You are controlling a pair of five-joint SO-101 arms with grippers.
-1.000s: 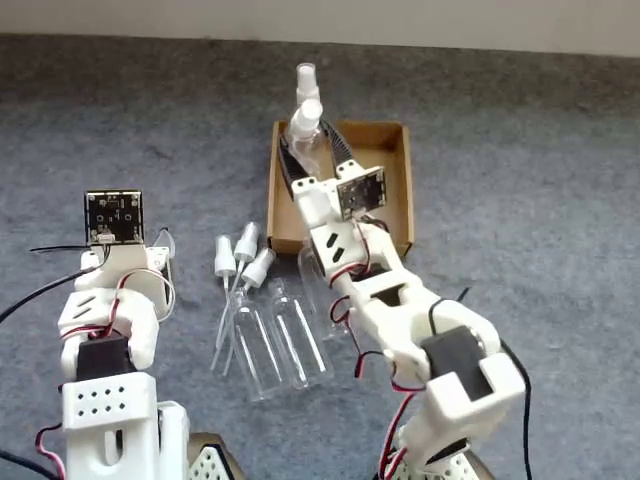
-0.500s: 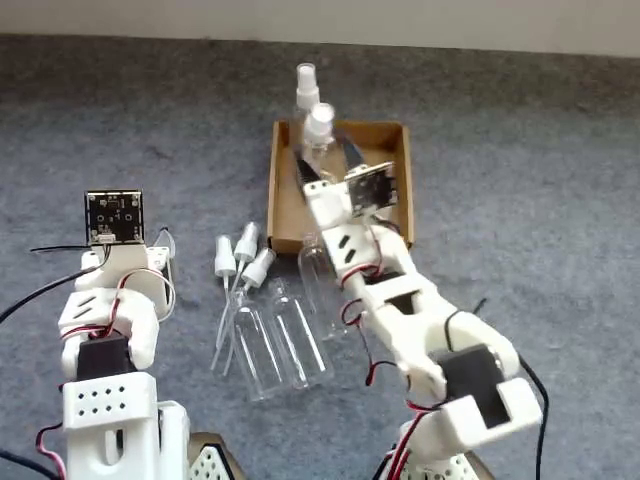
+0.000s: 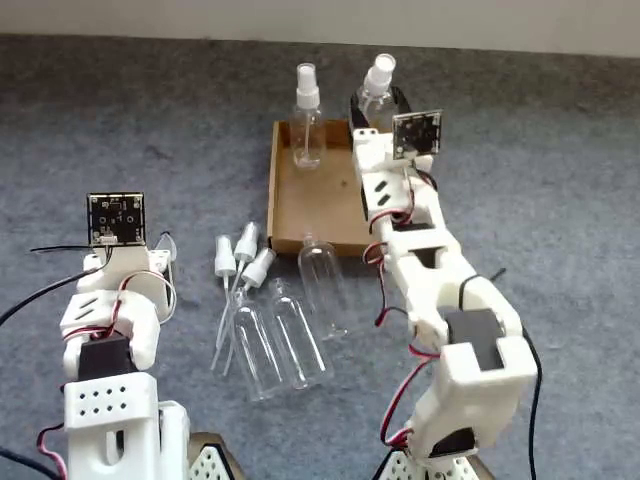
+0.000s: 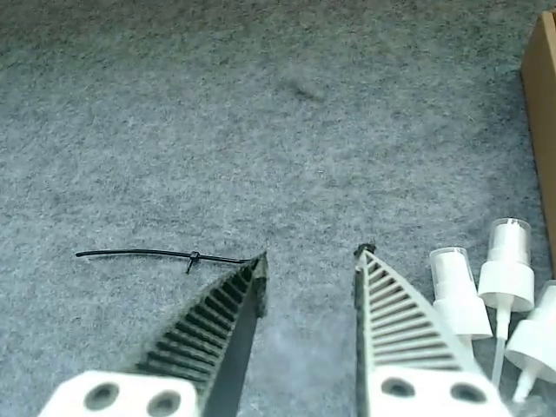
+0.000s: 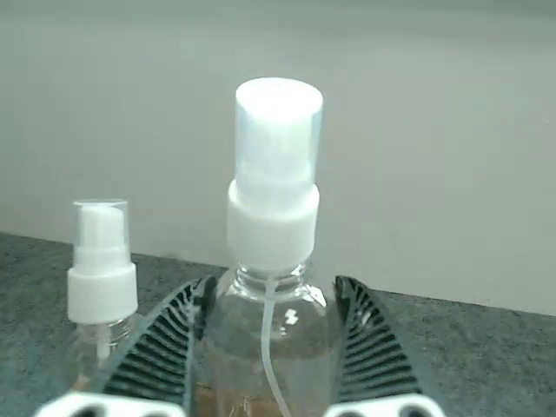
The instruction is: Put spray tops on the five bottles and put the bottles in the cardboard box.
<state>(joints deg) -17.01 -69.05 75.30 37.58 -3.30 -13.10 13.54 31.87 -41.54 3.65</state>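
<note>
Now the capped bottle [image 5: 265, 347] is clamped upright in the right pincer [image 3: 378, 104] at the far corner of the cardboard box [image 3: 272, 190], likely to stand alongside the other sprayer bottle [image 3: 307, 138]; the left pincer [image 4: 311, 255] hangs partly open near loose spray tops [image 3: 241, 250].

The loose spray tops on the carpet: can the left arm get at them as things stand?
Probably yes. The left gripper is open and empty, the spray tops lie just beside it, and nothing stands between them.
</note>
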